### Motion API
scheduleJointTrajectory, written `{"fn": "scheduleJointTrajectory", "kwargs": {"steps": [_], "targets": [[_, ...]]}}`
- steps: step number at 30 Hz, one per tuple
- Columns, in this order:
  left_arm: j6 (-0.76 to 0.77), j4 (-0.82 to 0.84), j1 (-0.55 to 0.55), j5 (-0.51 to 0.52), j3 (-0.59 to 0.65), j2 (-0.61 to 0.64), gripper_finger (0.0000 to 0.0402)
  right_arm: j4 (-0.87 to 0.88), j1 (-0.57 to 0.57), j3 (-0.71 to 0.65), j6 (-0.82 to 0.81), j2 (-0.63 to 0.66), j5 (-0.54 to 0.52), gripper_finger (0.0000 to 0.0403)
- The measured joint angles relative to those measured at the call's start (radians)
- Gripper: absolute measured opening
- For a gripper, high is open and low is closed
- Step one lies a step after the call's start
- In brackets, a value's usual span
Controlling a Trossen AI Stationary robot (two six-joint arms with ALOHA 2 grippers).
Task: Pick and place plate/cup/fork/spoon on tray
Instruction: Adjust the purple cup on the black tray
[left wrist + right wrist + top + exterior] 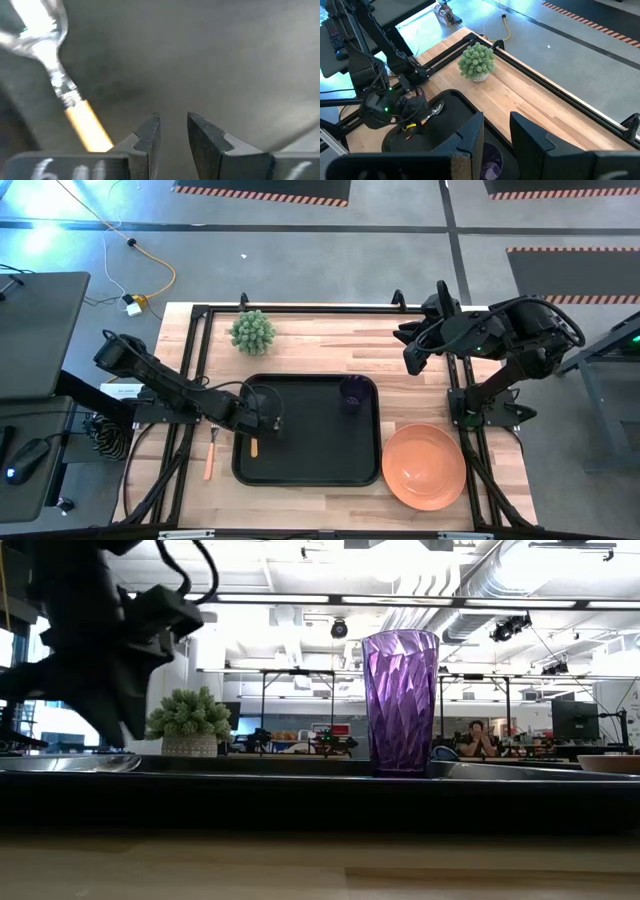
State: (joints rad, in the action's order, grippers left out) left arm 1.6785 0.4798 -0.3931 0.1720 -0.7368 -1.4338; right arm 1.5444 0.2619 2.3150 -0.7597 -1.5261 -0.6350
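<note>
Left hand (272, 423) hovering over tray (310, 470), fingers slightly apart, spoon (55, 75) lying beside. Right hand (412, 352) raised, slightly open, holding nothing.

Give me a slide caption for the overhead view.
Left gripper over the tray by the spoon; cup placed.

The left gripper (268, 420) is covering most of the spoon (253, 442) in the high view. The spoon's bowl (35, 22) is running off the left wrist view's edge. The tray (300, 766) rim is hiding the cup (400, 700) base.
</note>
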Motion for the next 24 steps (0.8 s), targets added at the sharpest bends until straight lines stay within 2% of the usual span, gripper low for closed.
{"fn": "scheduleJointTrajectory", "kwargs": {"steps": [6,12,16,24], "targets": [[-0.13,-0.147,0.0,0.07,0.0,0.007,0.0085,0.0,0.0,0.0,0.0,0.0,0.007,0.0087],[-0.291,-0.321,0.0,0.127,0.0,0.052,0.0085,0.004,0.0,0.0,-0.011,-0.017,0.074,0.0087],[-0.42,-0.39,0.0,0.161,-0.001,0.121,0.0085,0.027,0.0,0.0,-0.048,-0.043,0.116,0.0087],[-0.672,-0.409,0.0,0.181,-0.001,0.317,0.0085,0.027,0.0,0.0,-0.047,-0.102,0.149,0.01]]}}
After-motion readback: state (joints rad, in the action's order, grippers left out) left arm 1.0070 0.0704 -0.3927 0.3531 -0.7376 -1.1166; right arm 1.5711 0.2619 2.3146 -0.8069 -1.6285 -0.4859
